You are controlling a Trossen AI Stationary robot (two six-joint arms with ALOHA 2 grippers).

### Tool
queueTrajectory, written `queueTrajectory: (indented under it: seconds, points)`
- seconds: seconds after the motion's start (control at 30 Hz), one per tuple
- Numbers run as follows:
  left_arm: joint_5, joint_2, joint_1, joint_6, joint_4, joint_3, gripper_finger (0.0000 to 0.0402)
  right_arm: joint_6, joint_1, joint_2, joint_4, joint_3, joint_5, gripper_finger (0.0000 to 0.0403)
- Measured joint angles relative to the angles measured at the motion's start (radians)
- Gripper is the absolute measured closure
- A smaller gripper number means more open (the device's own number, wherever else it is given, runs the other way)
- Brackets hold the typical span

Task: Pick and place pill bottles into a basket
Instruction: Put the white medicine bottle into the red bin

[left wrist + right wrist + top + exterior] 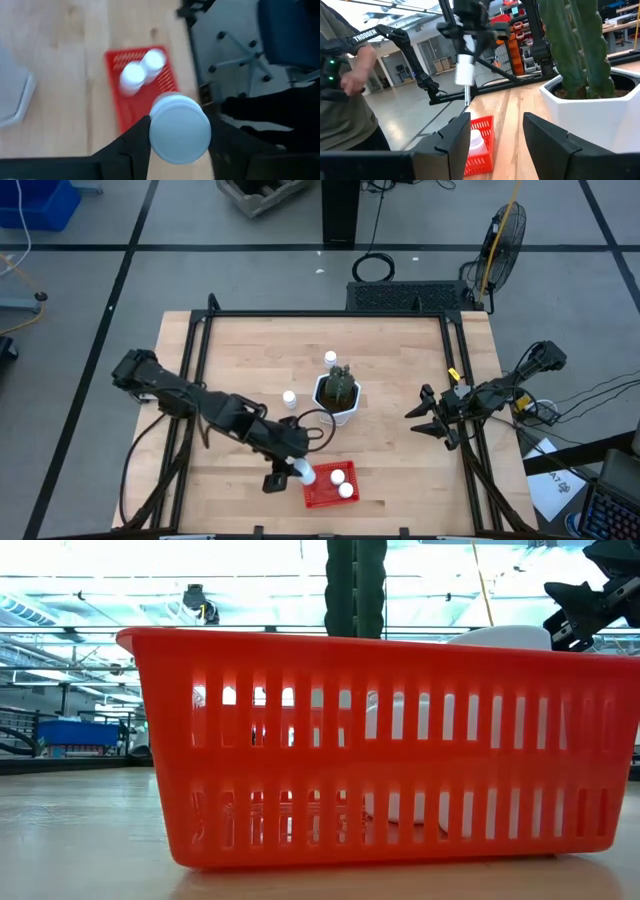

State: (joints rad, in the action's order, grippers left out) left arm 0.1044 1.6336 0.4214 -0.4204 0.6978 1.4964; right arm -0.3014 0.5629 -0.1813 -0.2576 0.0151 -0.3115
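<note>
My left gripper (290, 472) is shut on a white pill bottle (180, 127) above the table, at the left edge of the red mesh basket (322, 496). The bottle also shows in the right wrist view (465, 70). Two pill bottles (338, 477) (346, 491) stand in the basket and show through its mesh in the low view (400, 730). Two more pill bottles stand on the table, one left of the white pot (289, 397) and one beyond it (331, 358). My right gripper (497, 145) is open and empty at the table's right side. My left gripper pinches the bottle's round side (152, 135) between its two fingers, near the bottle's upper end. The fingers come from above, pointing down. The bottle hangs upright below them (465, 75), lifted clear of the table and the basket.
The white hexagonal pot (345, 412) with a green cactus stands at the table's middle, just beyond the basket. A person (345, 75) stands past the table's left side in the right wrist view. Bare wood lies between the pot and my right gripper.
</note>
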Motion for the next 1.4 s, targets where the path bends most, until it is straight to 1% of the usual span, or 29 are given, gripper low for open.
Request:
queueTrajectory:
  seconds: [0.07,0.23,0.43,0.53,0.6,0.67,0.87,1.03,1.1,1.27,1.4]
  points:
    - [-0.004,0.002,0.008,0.001,-0.003,0.024,0.0237,0.000,0.000,0.000,0.000,0.000,0.000,0.0231]
    - [-0.027,0.002,0.015,-0.025,-0.020,0.034,0.0237,0.000,0.000,0.000,-0.006,0.000,0.000,0.0227]
    - [-0.019,0.030,0.040,-0.051,-0.051,0.032,0.0228,0.000,0.000,-0.001,-0.006,0.000,0.000,0.0231]
    - [-0.019,0.056,0.058,-0.053,-0.126,0.035,0.0234,0.000,0.000,-0.001,-0.006,0.000,0.000,0.0230]
    - [-0.017,0.071,0.069,-0.061,-0.124,0.033,0.0237,0.000,0.000,-0.004,-0.009,0.000,0.000,0.0228]
    - [-0.021,0.092,0.074,-0.064,-0.158,0.034,0.0237,0.000,0.000,-0.004,-0.005,0.000,0.001,0.0227]
    - [-0.026,0.176,0.088,-0.056,-0.136,0.034,0.0231,0.000,0.000,-0.013,-0.001,0.000,0.000,0.0231]
    - [-0.028,0.246,0.092,-0.056,-0.138,0.033,0.0236,0.000,0.000,-0.016,0.000,0.000,0.000,0.0228]
    - [-0.051,0.266,0.091,-0.053,-0.137,0.033,0.0234,0.000,0.000,-0.016,-0.001,0.000,0.000,0.0227]
    - [-0.080,0.278,0.082,-0.048,-0.134,0.033,0.0233,0.000,0.000,-0.016,-0.002,0.000,0.000,0.0230]
    - [-0.121,0.279,0.059,-0.023,-0.079,0.033,0.0234,0.000,0.000,-0.016,-0.003,0.000,0.000,0.0230]
